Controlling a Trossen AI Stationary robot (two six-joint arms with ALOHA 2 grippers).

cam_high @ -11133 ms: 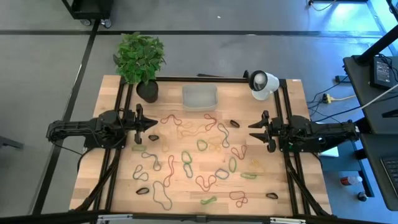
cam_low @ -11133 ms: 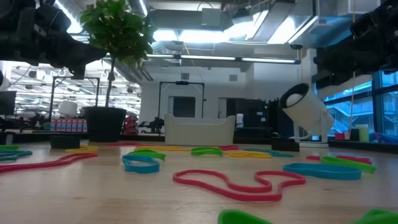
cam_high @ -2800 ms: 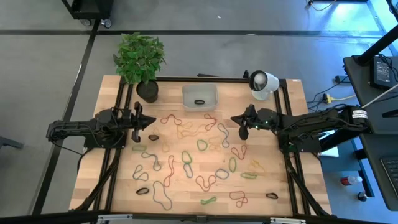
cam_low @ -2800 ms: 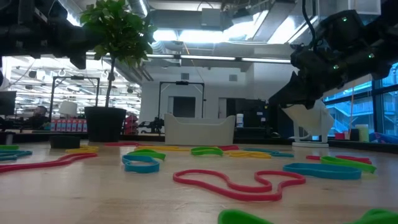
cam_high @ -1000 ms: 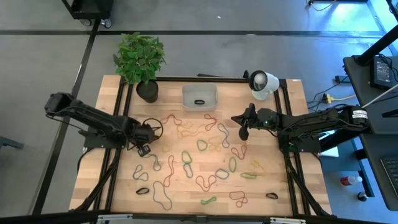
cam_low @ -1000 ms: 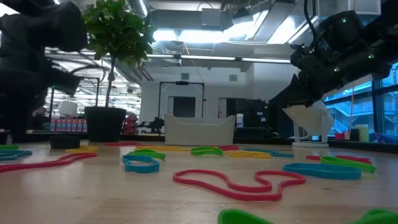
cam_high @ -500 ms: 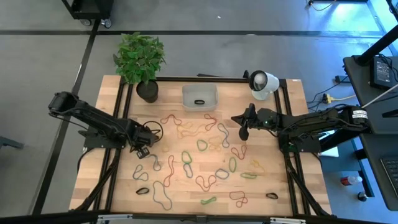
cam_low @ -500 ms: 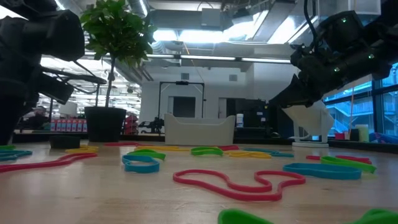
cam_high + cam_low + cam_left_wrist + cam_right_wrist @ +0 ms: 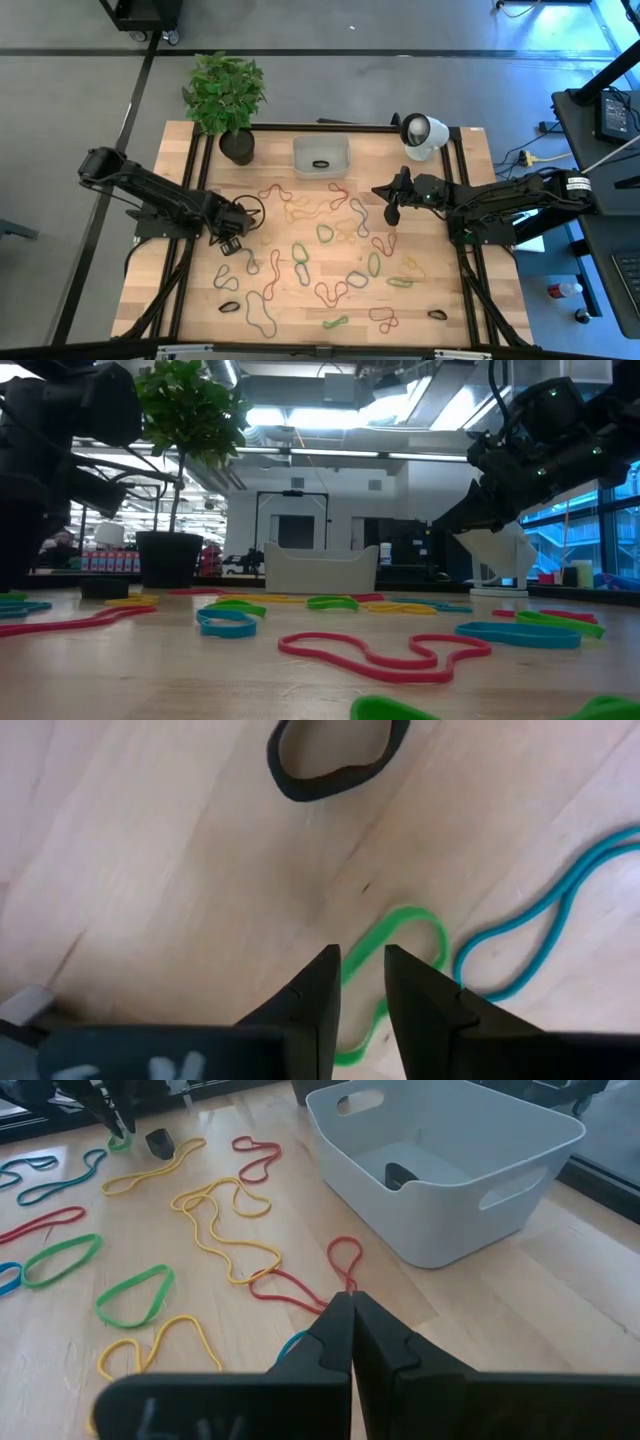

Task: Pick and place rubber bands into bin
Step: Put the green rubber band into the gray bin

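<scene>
While dozens of rubber bands [image 9: 300,262] lie scattered flat across the middle of the wooden table [image 9: 470,160], two dark robot arms reach in from either side. The bin [image 9: 321,156], a pale plastic tray, sits at the far edge of the table between a potted plant [image 9: 226,100] and a round white lamp [image 9: 422,133]. One black band [image 9: 400,1176] already rests inside it, so the sorting looks barely begun.

The left gripper [image 9: 362,982] is low over the table's left side, pointing down at a green band [image 9: 392,970]. Its two fingers stand slightly parted, and one end of the green loop shows in the narrow gap between their tips, as if lined up for a pinch. Whether the tips touch the band I cannot tell; nothing is gripped yet. A black band [image 9: 335,755] lies just beyond, and a blue-green band [image 9: 545,915] curls beside the green one.

The right gripper [image 9: 351,1308] hangs above the table's right-centre, fingers pressed together and empty. It points toward the bin, which is near but not beneath it. A red band [image 9: 305,1285] lies on the wood just past its tips, with yellow bands [image 9: 220,1220] farther on.
</scene>
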